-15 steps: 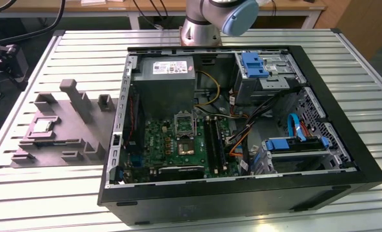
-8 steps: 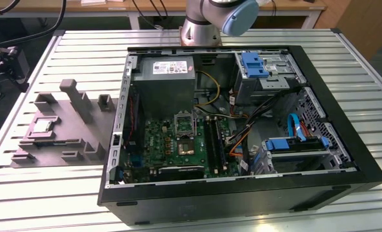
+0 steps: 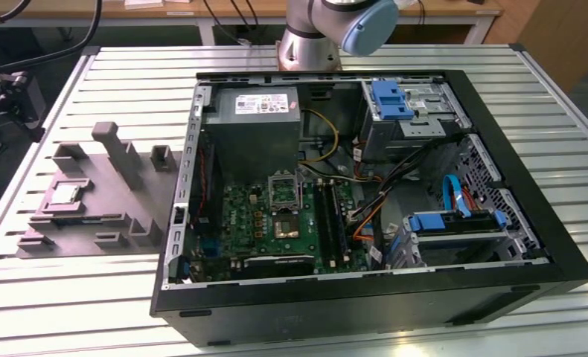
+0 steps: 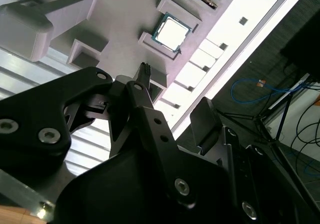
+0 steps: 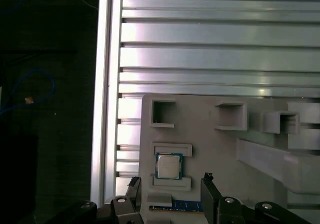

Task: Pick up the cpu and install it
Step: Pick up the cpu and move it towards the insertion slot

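Note:
The cpu [image 3: 65, 195] is a small silvery square lying flat in a pocket of the grey fixture plate [image 3: 106, 208], at the exterior view's left of the computer case. In both wrist views the cpu [image 5: 168, 165] [image 4: 171, 32] sits between low grey ledges of the plate [image 5: 210, 149]. My gripper [image 5: 170, 180] hangs well above it, open, with nothing between its black fingertips [image 5: 134, 182]. In the second wrist view the gripper [image 4: 174, 87] stands apart from the chip.
The open black computer case [image 3: 532, 223] holds the green motherboard [image 3: 264, 230], cables and drive bays. Upright blocks [image 3: 115, 149] rise from the fixture plate. A memory stick [image 5: 185, 205] lies beside the cpu. The slatted metal table's edge [image 5: 105, 84] is close by.

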Motion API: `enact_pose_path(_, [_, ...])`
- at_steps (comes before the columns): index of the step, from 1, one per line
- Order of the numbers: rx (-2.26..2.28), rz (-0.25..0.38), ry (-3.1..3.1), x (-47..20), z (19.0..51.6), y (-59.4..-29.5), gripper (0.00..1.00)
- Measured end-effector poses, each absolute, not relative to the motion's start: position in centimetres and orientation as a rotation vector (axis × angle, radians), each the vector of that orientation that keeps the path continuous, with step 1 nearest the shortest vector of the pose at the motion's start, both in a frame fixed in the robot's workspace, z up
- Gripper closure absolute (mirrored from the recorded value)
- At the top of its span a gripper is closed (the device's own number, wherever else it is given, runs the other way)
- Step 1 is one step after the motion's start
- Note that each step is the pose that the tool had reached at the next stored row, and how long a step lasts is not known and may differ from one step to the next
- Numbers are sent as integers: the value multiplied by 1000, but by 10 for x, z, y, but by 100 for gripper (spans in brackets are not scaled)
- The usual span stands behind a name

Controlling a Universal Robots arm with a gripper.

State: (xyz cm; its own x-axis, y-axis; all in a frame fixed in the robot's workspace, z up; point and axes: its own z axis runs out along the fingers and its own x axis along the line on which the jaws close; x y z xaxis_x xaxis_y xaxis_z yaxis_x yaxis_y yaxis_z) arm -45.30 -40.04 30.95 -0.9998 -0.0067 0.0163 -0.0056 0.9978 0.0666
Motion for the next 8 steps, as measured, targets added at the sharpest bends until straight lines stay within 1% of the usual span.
enact_pose_path(8, [9, -104, -3123, -453, 299, -404, 41])
